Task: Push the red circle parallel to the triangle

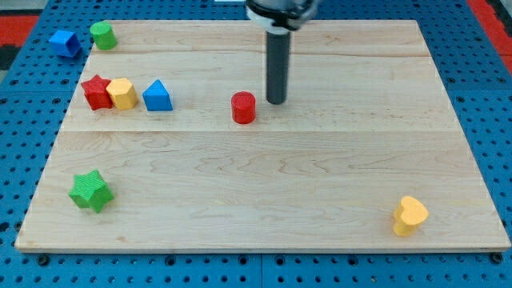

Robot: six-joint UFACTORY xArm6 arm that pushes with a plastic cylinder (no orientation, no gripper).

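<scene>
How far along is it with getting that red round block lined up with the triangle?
Nearly done, by the look of it. The red circle already lies roughly level with the blue triangle, off to its right with bare board between them. In hand: my tip rests just right of the red circle, with a narrow gap between them. Left: perhaps a small nudge towards the view's top, since the circle sits slightly lower than the triangle.

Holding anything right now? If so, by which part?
Nothing held. My tip stands just to the view's right of the red circle, a small gap between them.
</scene>
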